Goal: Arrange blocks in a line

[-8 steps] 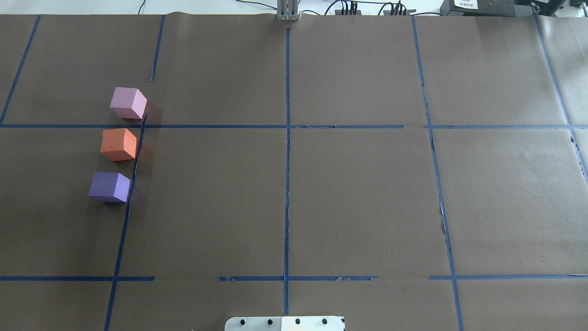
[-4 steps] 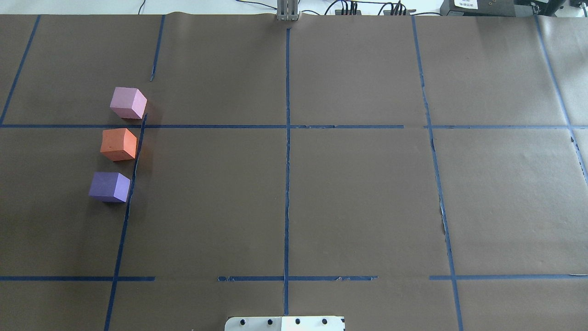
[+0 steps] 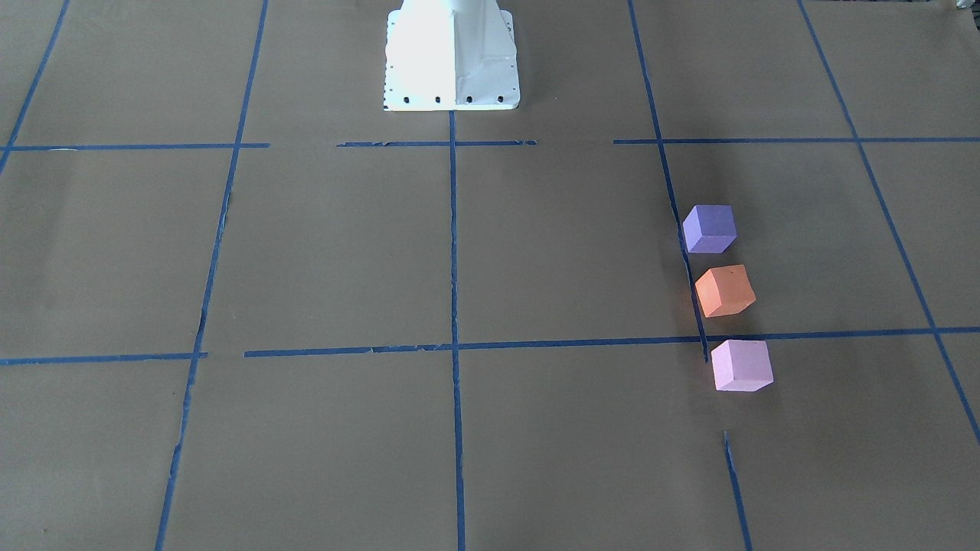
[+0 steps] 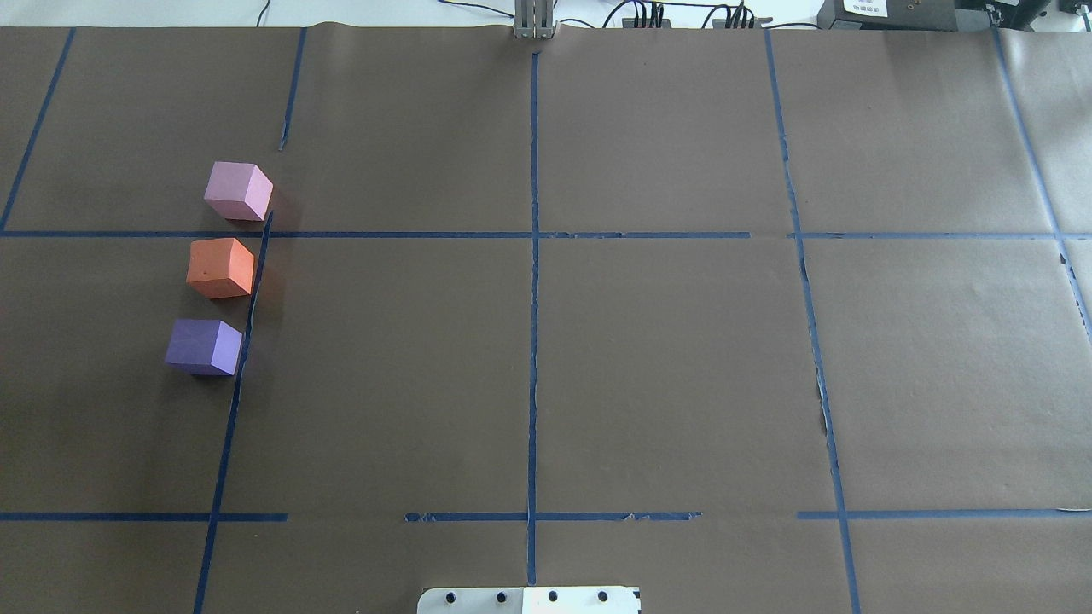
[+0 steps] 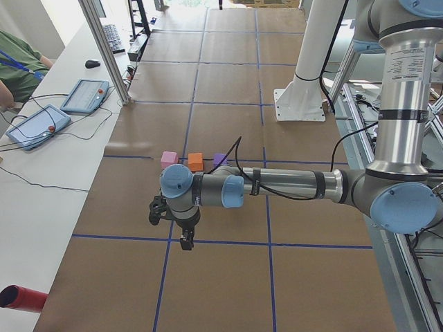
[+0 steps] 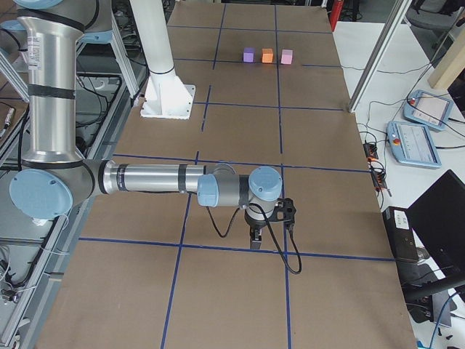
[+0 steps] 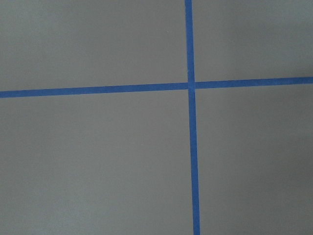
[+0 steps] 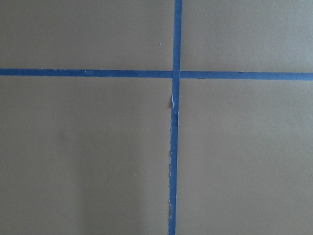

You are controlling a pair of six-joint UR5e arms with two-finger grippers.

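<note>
Sitting in one line on the surface (image 4: 665, 367), left of the robot base (image 4: 529, 600), the violet block (image 4: 203, 346) is nearest it, the orange block (image 4: 220, 268) is in the middle and the pink block (image 4: 238, 191) is farthest. None has shifted. Whether the left gripper (image 5: 185, 242) and right gripper (image 6: 255, 241) are wide or narrow cannot be told.

Your table wears brown paper (image 4: 665, 367), gridded with blue tape lines (image 4: 534, 341); one torn stretch of tape (image 4: 824, 414) shows on the overhead view's right. On the white bench (image 5: 41, 200) along your side lie two pendants, the nearer pendant (image 5: 29, 128) just beside the farther pendant (image 5: 84, 95), with black cables around them. A mouse (image 5: 93, 63) and a keyboard (image 5: 114, 40) lie by an aluminium post (image 5: 105, 48). A red roll (image 5: 19, 297) rests at the bench's near end, and a person in a green shirt (image 5: 17, 66) shows at the edge
</note>
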